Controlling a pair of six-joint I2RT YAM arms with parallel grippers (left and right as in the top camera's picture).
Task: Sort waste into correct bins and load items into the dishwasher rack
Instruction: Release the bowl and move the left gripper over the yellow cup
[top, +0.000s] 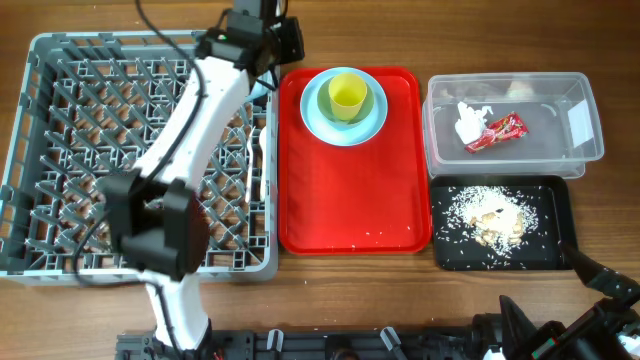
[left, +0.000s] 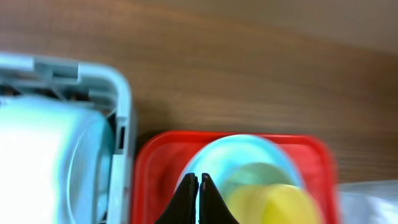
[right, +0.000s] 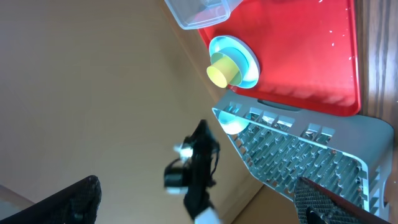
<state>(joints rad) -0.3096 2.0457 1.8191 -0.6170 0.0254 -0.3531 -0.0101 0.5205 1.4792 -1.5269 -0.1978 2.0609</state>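
Clearly, left hand (left: 198, 198) pinched shut, empty, beside round yellow cup (left: 273, 205) on smooth pale-blue plate (left: 214, 155); right hand (right: 196, 208) spread wide.

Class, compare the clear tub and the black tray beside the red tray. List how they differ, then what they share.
The clear tub is see-through with tall walls; the black tray is opaque and shallow. The tub holds a crumpled napkin and a red wrapper; the tray holds rice-like scraps. Both are rectangular, similar in footprint, and sit right of the red tray.
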